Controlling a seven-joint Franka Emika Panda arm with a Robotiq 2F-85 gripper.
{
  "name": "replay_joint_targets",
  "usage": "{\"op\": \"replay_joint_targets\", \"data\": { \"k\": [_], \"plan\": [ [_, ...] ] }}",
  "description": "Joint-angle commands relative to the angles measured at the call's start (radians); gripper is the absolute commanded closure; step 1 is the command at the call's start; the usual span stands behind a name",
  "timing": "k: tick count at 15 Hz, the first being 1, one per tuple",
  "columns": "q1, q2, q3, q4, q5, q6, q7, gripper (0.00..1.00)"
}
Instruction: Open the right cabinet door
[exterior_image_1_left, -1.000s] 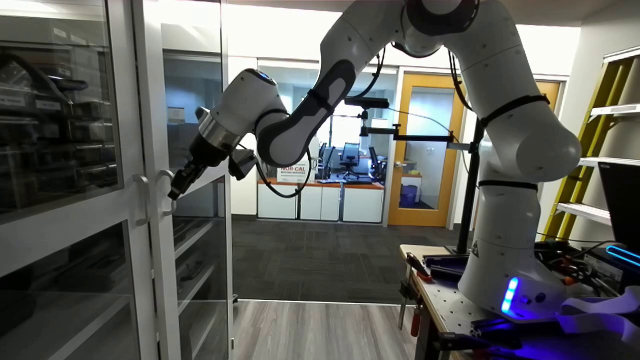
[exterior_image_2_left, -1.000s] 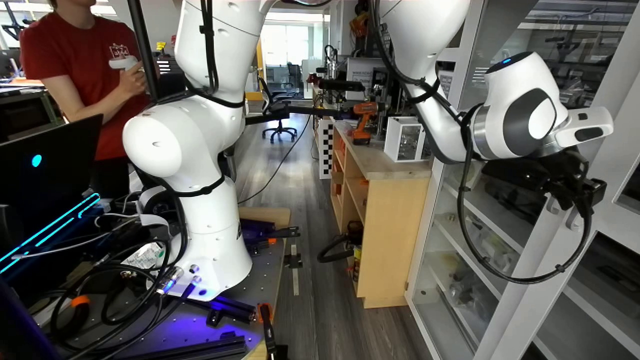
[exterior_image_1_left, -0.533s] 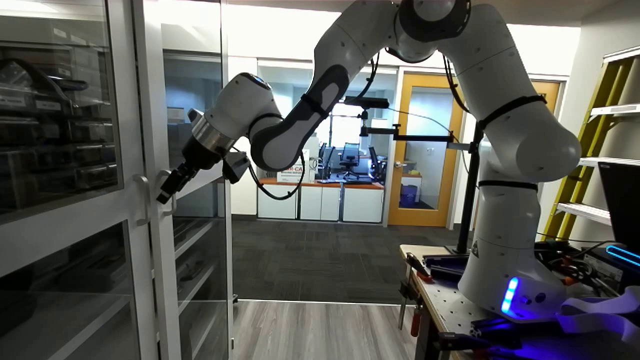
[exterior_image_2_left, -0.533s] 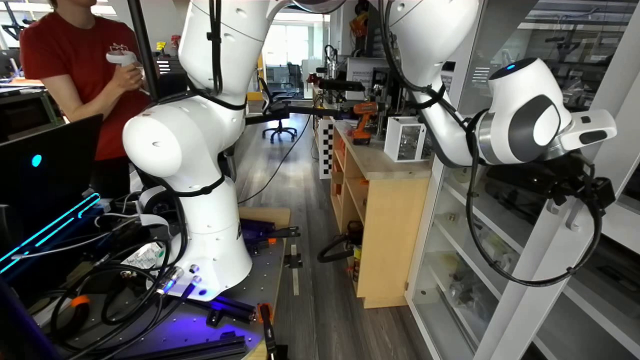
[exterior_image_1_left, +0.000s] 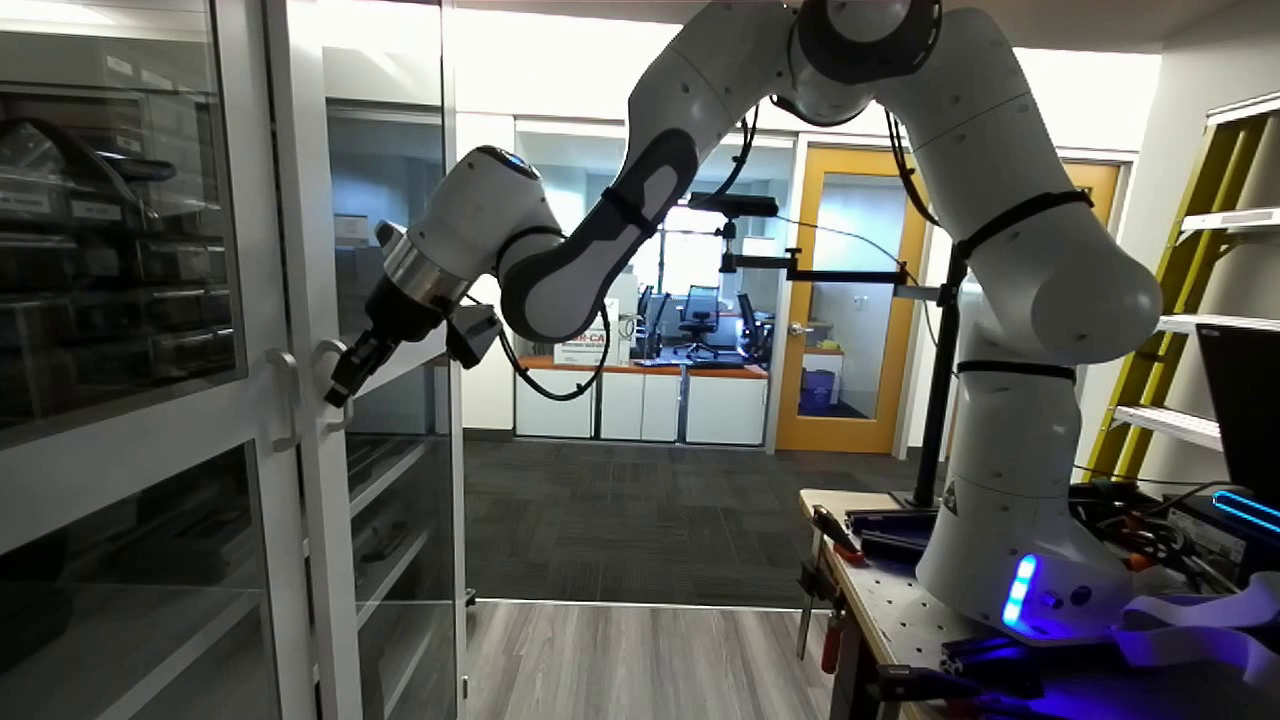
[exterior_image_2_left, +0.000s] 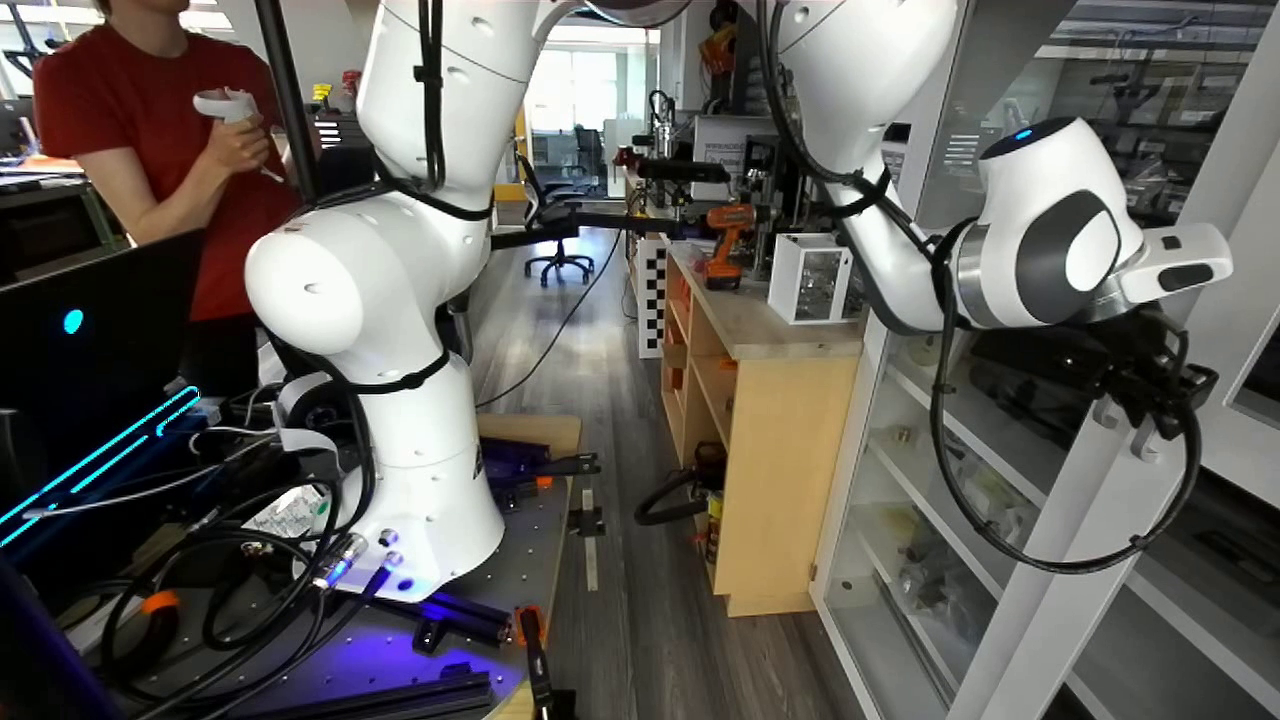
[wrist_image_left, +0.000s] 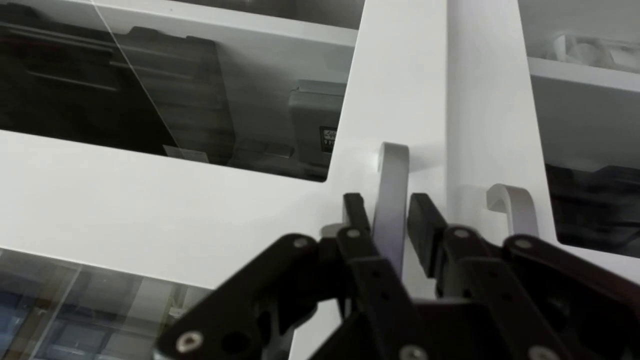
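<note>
In an exterior view, the left cabinet door (exterior_image_1_left: 130, 455) comes first, closed, with the left door's handle (exterior_image_1_left: 292, 400) near its edge. Next is the right cabinet door (exterior_image_1_left: 328, 520), also closed. The claw (wrist_image_left: 389, 207) slants down at the right door's handle (wrist_image_left: 393, 185); in the wrist view, where that handle is the left one, the fingers (wrist_image_left: 425, 220) stand partly apart, one on each side of it, a thin gap showing, so it is straddled but not clamped. Further right are the arm (exterior_image_1_left: 690, 100), a wooden door (exterior_image_1_left: 840, 432), the counter (exterior_image_1_left: 890, 595) that carries the arm, and a ladder (exterior_image_1_left: 1170, 424).
</note>
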Motion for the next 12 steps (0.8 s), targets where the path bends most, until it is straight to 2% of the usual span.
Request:
{"op": "replay_joint_targets", "data": {
  "k": [1, 3, 6, 12],
  "plan": [
    [0.042, -0.048, -0.041, -0.052, 0.204, -0.012, -0.175, 0.98],
    [0.051, -0.058, -0.040, -0.067, 0.325, -0.010, -0.282, 0.96],
    [0.041, -0.086, -0.033, -0.104, 0.421, 0.000, -0.388, 0.96],
    [0.071, -0.162, -0.109, -0.191, 0.459, -0.022, -0.447, 0.96]
  ]
}}
